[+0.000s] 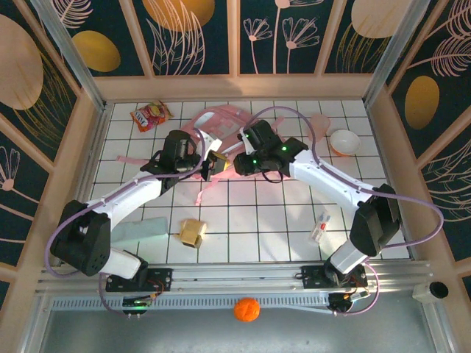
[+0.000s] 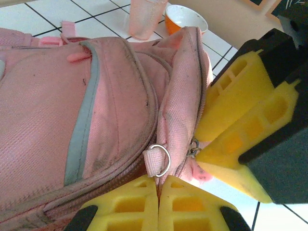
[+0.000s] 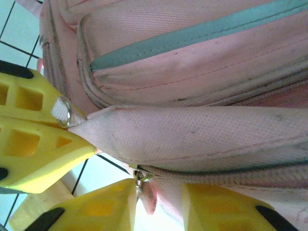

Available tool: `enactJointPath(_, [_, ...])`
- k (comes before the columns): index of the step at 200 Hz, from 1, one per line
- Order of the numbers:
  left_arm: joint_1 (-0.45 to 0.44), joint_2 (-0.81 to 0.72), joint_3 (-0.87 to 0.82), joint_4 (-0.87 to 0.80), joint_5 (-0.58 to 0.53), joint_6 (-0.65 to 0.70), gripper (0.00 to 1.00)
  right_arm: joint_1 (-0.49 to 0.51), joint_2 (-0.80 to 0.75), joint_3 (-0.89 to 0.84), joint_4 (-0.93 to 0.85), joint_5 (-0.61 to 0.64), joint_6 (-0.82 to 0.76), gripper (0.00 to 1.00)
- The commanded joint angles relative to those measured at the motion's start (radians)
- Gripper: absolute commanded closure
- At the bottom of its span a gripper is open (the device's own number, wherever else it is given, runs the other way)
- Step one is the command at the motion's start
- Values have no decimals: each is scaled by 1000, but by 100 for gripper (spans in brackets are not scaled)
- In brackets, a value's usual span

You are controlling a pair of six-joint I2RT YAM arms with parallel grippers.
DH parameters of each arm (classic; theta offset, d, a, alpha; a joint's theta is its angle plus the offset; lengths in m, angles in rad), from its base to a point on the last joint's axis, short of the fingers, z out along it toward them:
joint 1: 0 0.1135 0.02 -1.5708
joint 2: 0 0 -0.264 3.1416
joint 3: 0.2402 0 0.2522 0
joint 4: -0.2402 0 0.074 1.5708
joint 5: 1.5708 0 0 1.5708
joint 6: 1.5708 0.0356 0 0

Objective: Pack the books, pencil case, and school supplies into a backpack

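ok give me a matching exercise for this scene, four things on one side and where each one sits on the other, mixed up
Things:
1. backpack
2. pencil case
3. bowl
4. snack bag

Places, as the top view shows them:
A. far left corner of the table
B. far right side
C. near left side
D. far middle, where the left gripper and the right gripper meet

Pairs: 1-D, 2-C, 3-B, 4-A
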Motion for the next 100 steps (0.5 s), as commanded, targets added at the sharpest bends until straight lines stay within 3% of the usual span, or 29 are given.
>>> enactJointPath(1, [3, -18, 35, 94, 26, -37, 100, 28, -9, -12, -18, 58, 29, 65])
enactJointPath(42, [5, -18, 34, 111, 34, -52, 100, 51, 21, -18, 11, 115, 77, 65])
enactJointPath(100, [3, -15, 30, 116, 27, -67, 100, 53, -46, -47, -17, 230, 209, 91])
